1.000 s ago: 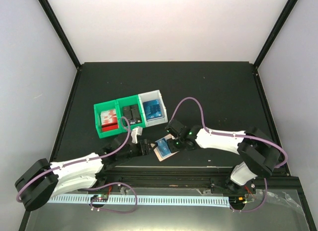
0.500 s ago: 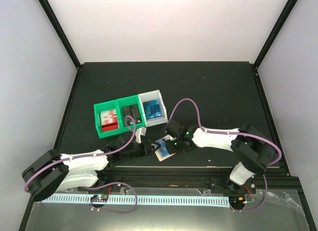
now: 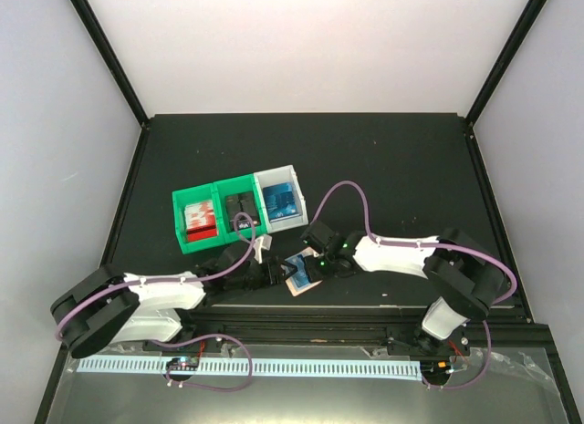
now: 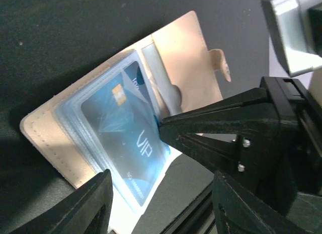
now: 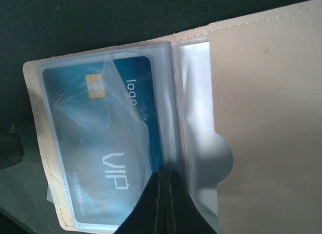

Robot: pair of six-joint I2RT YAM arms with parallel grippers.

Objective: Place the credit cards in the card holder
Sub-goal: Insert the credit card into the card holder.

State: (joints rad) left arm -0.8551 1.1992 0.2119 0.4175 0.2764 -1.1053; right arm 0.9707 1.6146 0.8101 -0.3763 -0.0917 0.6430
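Closer now to the card holder, left arm leans in; left gripper spread beside it. The right gripper is pressed together at the edge of the credit card, partly inside the holder's clear sleeve. Card likely stiff, slick; take by exposed edge.

Overhead looks down; wrists closely share card holder.

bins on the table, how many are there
3, side by side in a row left of centre: the left green bin, the middle green bin, and the white bin on the right end. None looks hidden.
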